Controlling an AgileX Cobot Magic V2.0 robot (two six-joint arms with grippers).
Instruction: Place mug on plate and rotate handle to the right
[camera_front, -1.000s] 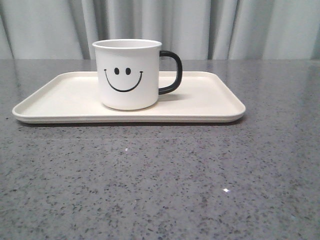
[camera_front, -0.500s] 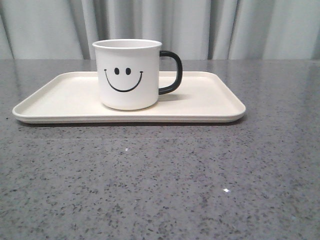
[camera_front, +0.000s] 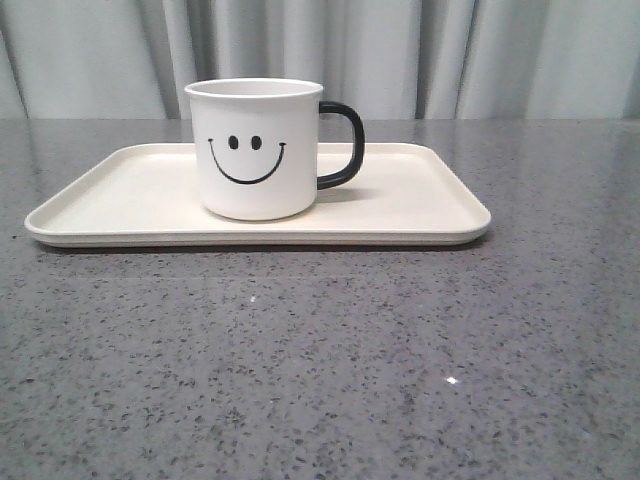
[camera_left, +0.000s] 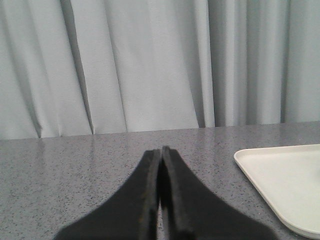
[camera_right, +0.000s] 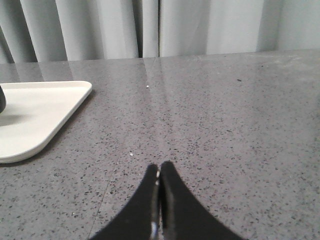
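Our left hand (camera_left: 160, 152) hung over the grey table (camera_front: 320, 360) with its fingers pressed together, gripping nothing, a corner of the plate (camera_front: 120, 195) off to its side. The mug (camera_front: 256, 150) stood upright on the plate, left of its middle, its handle (camera_front: 345, 145) pointing right. Our right hand (camera_right: 159, 167) was likewise closed and empty.
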